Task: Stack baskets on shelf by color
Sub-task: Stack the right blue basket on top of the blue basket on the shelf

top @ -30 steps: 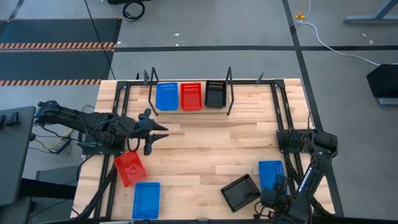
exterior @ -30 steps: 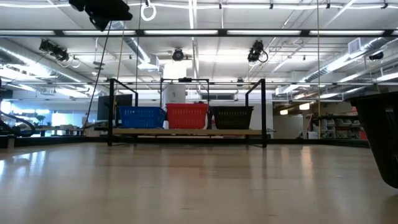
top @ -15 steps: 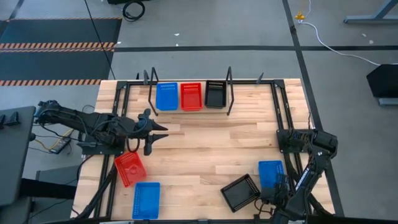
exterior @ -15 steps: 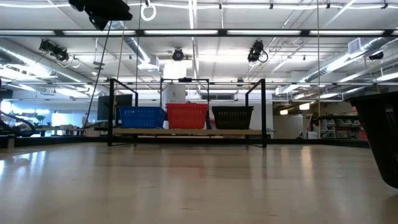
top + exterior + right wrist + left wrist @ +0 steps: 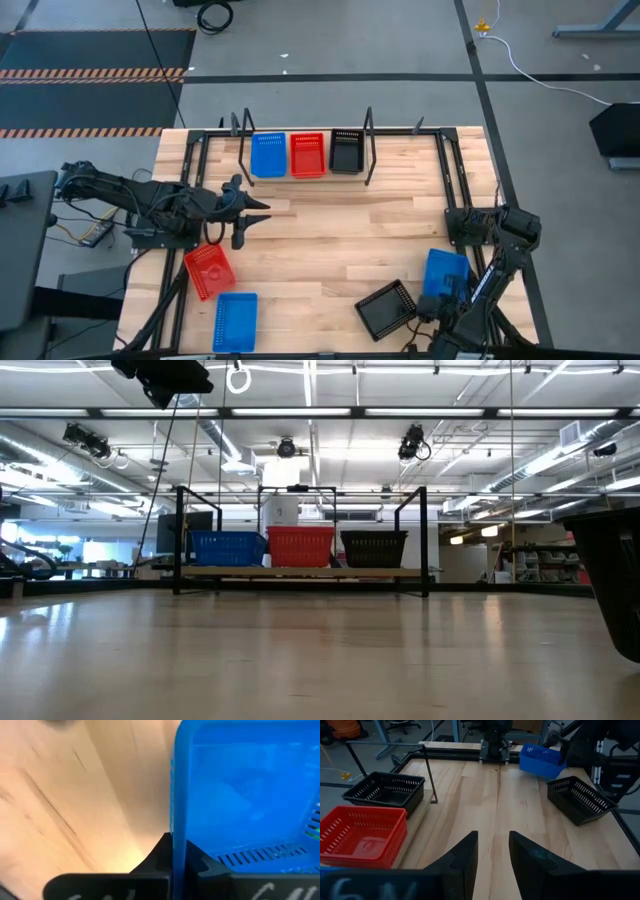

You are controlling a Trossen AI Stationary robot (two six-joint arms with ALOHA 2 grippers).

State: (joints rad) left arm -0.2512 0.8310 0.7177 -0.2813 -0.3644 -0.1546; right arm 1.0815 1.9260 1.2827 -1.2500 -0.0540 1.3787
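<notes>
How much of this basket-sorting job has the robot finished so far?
Early days. The shelf holds one blue basket, one red basket and one black basket side by side. The right gripper has its jaws shut on another blue basket's wall. A red one, a blue one and a black one wait on the table. The left gripper hovers open, empty.

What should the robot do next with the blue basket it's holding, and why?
Probably carry it toward the shelf. The right gripper pinches the blue basket by its wall, lifted and tilted, and another blue basket already sits there.
</notes>
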